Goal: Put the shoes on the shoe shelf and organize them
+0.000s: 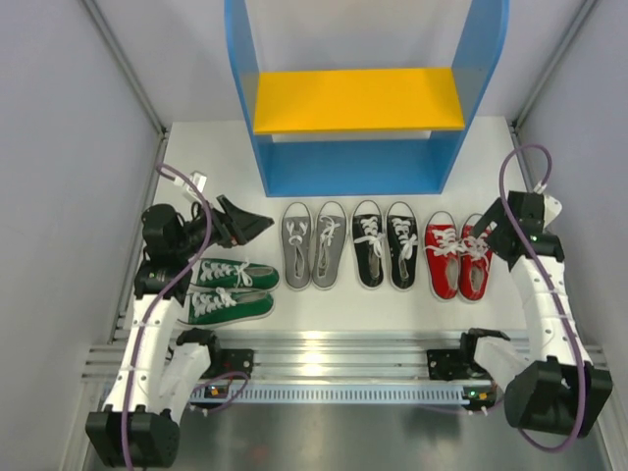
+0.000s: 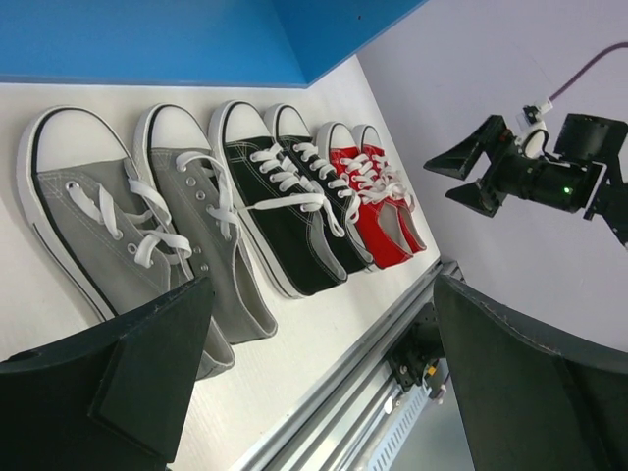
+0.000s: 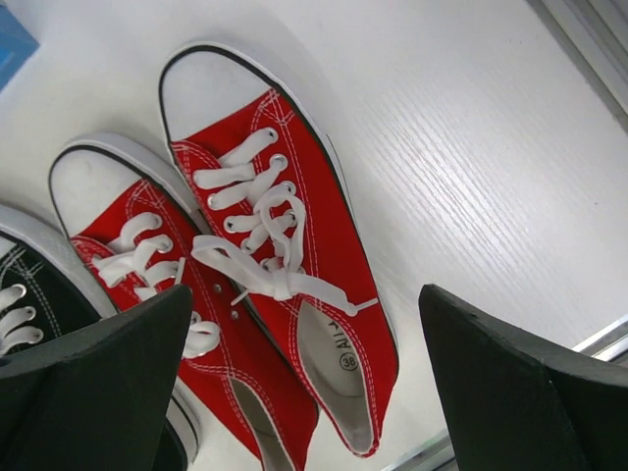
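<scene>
The shoe shelf (image 1: 353, 169) is seen standing at the far side of the white counter (image 1: 324, 312), with its yellow board (image 1: 358, 98) set between the tall blue side panels. All eight shoes are found on the counter in front of it. Three pairs are lined up in a row just before the blue base, toes turned toward the shelf: the grey pair (image 1: 314, 243) on the left, the black pair (image 1: 385, 243) in the middle and the red pair (image 1: 458, 257) on the right (the two shoes of each pair lie close side by side). The green pair (image 1: 228, 290) is laid crosswise at the near left, one shoe behind the other. It is set apart from the row and is partly covered by the left arm in the overhead view.

The left claw (image 2: 319, 294) is held above the counter just left of the grey pair and just behind the green pair. Its fingers are spread wide and nothing is gripped between them; the row of shoes is seen through the gap from its wrist camera. The right claw (image 3: 302, 294) is held over the red pair, likewise spread to its full width, and nothing is clasped. The right-hand red shoe is framed between its fingers, untouched as far as can be told.
</scene>
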You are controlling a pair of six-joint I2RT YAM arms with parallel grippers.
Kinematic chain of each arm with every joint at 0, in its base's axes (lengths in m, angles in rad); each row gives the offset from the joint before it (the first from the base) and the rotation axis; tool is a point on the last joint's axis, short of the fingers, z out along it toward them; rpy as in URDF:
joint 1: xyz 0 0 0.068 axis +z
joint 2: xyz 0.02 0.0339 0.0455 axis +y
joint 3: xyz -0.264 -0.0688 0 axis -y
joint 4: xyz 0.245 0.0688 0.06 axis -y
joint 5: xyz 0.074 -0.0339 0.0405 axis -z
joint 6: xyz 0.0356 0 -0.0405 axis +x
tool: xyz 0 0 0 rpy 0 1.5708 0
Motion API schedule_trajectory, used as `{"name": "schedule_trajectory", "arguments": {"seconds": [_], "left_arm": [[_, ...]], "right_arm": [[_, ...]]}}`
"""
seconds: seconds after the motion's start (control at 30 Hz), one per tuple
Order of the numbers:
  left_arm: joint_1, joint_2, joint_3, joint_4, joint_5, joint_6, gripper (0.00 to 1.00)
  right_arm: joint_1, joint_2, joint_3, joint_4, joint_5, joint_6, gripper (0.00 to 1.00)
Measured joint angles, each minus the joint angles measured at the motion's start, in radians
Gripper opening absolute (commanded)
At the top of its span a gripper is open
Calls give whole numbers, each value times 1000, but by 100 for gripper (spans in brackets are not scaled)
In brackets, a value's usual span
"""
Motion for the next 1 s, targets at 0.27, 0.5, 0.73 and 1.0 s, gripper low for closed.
{"name": "schedule_trajectory", "arguments": {"seconds": [0.27,0.5,0.73,1.0], "left_arm": [[-35,-32,-34,-41,-4,19,99],[-45,-37,-34,-49,-19,29,99],[-60,-37,-34,-52,-21,31,99],[-72,-37,-34,-53,-26,37,99]], "right_arm": [[-35,81,-51,37,-50,-12,99],[-36,159,-53,63,-80,-40,99],[-36,164,-72,99,-110,-66,90],[-36,255,-77,108,-129,-83,82]]}}
